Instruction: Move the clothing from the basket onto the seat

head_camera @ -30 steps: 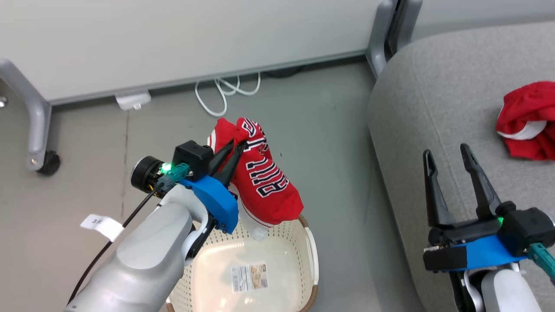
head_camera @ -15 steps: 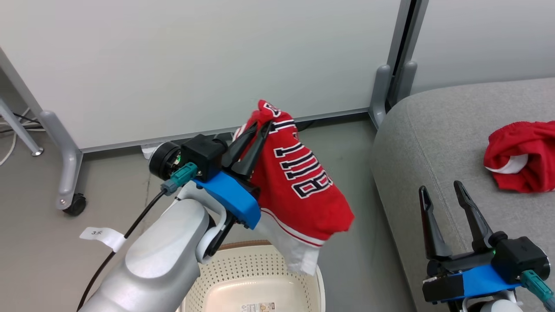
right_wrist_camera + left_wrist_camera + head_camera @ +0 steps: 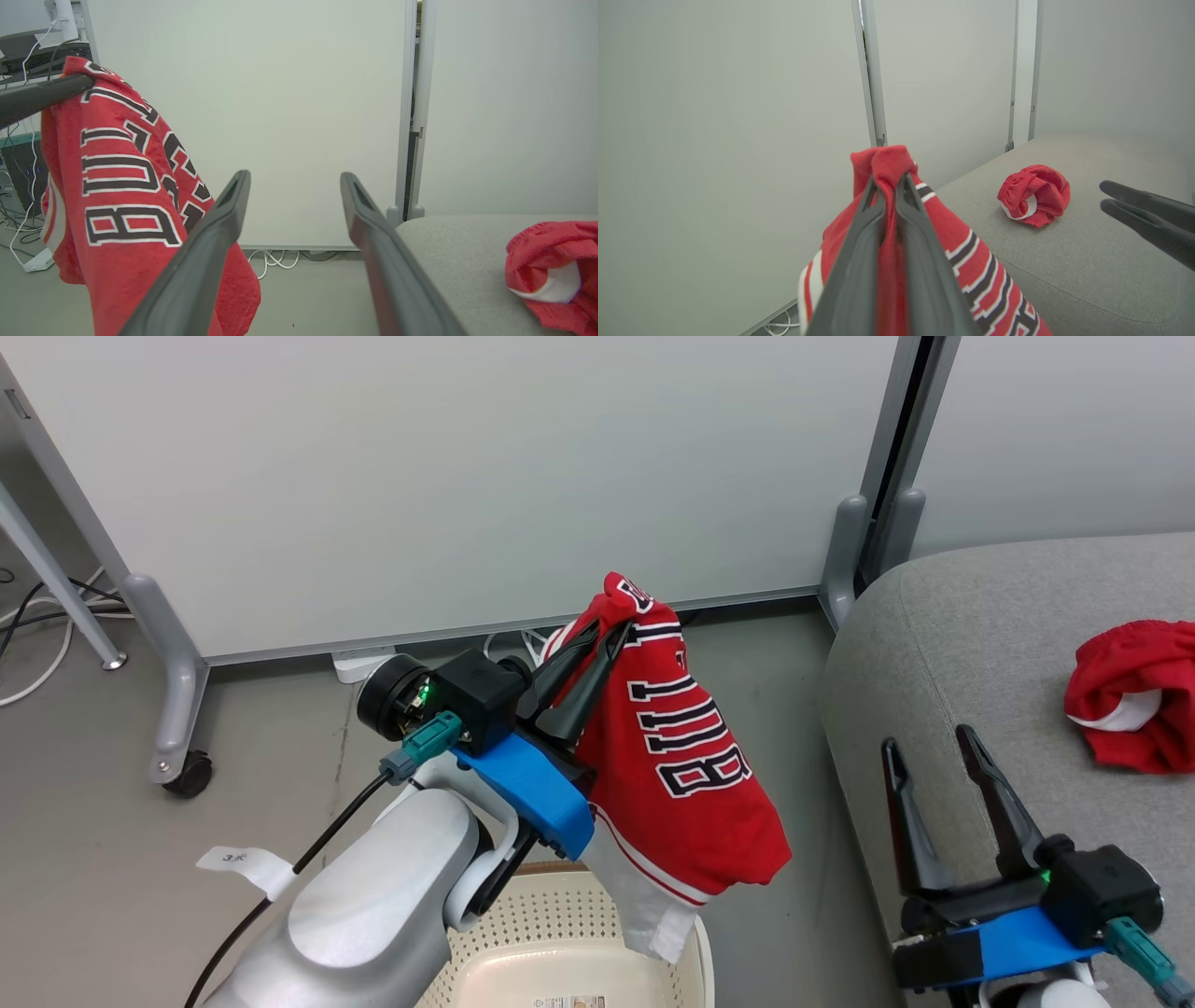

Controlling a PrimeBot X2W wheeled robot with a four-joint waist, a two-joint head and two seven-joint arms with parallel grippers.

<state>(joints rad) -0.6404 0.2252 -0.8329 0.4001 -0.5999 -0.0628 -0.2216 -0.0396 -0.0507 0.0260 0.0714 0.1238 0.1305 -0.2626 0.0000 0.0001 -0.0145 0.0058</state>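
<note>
While the jersey (image 3: pixel 691 775) is pinched tight in the left gripper (image 3: pixel 609 630), the right gripper (image 3: pixel 924 739) spread wide and empty, it should be carried well over the seat (image 3: pixel 934 635).

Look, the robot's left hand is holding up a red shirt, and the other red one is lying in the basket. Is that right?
Not quite. The left hand does hold up the red shirt, but the other red one lies on the grey seat, not in the basket. The head view shows this.
</note>
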